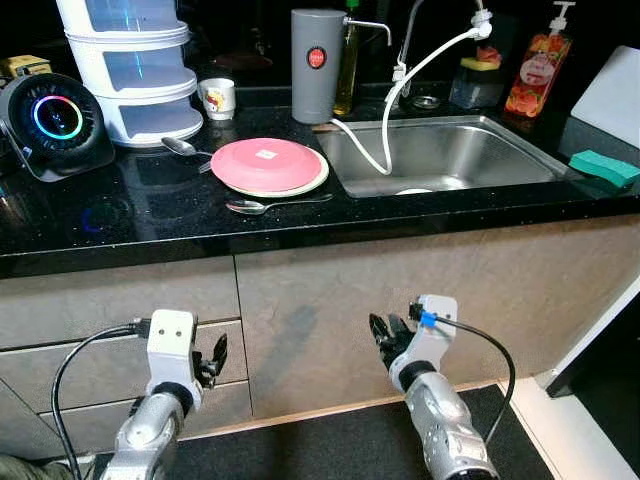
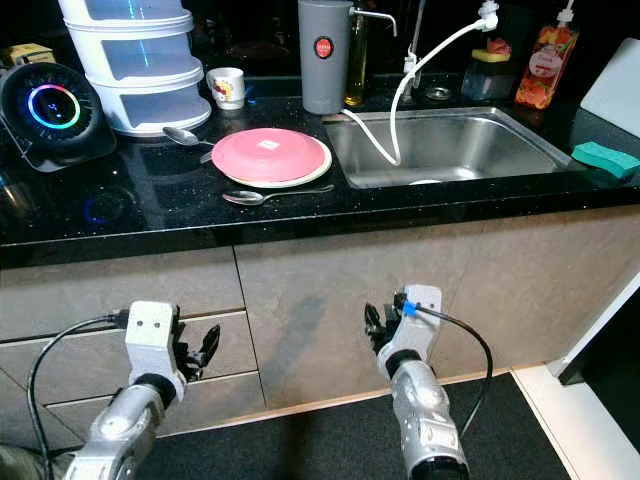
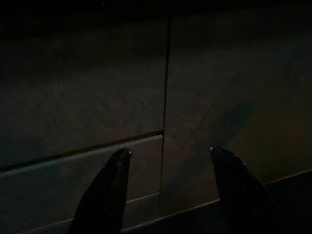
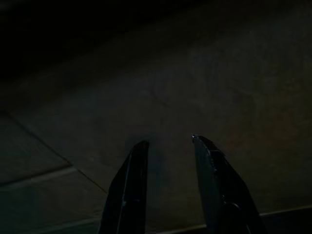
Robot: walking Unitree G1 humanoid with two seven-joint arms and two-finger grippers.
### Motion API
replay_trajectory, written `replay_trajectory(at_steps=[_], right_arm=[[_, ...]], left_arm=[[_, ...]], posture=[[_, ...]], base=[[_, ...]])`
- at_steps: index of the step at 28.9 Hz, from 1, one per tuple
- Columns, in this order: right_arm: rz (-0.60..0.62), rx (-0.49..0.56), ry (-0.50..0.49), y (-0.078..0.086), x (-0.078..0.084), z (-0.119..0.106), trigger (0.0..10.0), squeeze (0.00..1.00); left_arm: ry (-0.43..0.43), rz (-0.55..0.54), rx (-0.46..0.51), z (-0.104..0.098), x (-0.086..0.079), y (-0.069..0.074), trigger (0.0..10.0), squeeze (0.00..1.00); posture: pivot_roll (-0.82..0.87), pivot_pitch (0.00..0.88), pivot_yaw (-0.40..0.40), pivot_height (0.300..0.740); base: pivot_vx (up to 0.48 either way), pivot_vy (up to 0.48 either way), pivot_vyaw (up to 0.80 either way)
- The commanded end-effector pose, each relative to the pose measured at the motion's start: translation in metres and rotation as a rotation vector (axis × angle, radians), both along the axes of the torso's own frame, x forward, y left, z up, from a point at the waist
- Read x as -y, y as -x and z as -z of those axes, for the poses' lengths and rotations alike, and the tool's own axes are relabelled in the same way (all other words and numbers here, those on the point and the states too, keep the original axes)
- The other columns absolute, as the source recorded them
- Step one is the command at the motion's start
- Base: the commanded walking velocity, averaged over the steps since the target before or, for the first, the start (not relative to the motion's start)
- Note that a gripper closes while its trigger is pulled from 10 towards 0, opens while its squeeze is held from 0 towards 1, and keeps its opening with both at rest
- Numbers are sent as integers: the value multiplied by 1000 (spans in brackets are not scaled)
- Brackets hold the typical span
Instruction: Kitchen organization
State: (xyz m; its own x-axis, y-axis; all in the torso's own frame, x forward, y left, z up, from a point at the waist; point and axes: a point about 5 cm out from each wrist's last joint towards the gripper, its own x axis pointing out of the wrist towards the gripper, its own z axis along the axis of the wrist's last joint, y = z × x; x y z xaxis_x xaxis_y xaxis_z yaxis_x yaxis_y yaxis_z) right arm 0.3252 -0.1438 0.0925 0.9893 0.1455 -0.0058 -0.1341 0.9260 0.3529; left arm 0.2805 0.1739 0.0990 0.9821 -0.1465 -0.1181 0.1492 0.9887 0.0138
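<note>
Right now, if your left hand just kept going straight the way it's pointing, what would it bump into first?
Most likely the cabinet front under the counter. The left hand points at the grey panels, near the seam where the drawers meet the door. Nothing seems to stand between them, though the dim picture makes depth hard to judge.

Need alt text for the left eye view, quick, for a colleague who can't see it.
Both pincers, left and right, hang open and empty below a black counter, facing the cabinet fronts. On the counter, a pink plate sits between two spoons, left of a steel sink.
</note>
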Motion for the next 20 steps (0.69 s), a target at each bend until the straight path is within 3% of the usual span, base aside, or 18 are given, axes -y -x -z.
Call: replay_trajectory(at_steps=[1,6,12,14,20], right_arm=[[-5,-6,-70,-2,0,-5,10000,0],[-20,-5,-7,-4,-8,-7,10000,0],[-39,89,-40,-7,-13,-36,10000,0],[-41,196,-30,-10,-10,-68,10000,0],[-38,244,15,-15,-6,-87,10000,0]], left_arm=[[-71,16,-6,-8,-2,-3,10000,0],[-66,21,10,-12,-5,-2,10000,0],[-35,-14,101,-35,-10,-5,10000,0],[-71,-11,199,-57,-11,-9,10000,0],[-74,-24,228,-66,-14,-10,10000,0]], posture=[[62,83,6,740],[73,112,62,740],[75,113,60,740],[67,106,45,740],[56,93,30,740]], base=[[0,0,0],[0,0,0],[0,0,0],[0,0,0],[0,0,0]])
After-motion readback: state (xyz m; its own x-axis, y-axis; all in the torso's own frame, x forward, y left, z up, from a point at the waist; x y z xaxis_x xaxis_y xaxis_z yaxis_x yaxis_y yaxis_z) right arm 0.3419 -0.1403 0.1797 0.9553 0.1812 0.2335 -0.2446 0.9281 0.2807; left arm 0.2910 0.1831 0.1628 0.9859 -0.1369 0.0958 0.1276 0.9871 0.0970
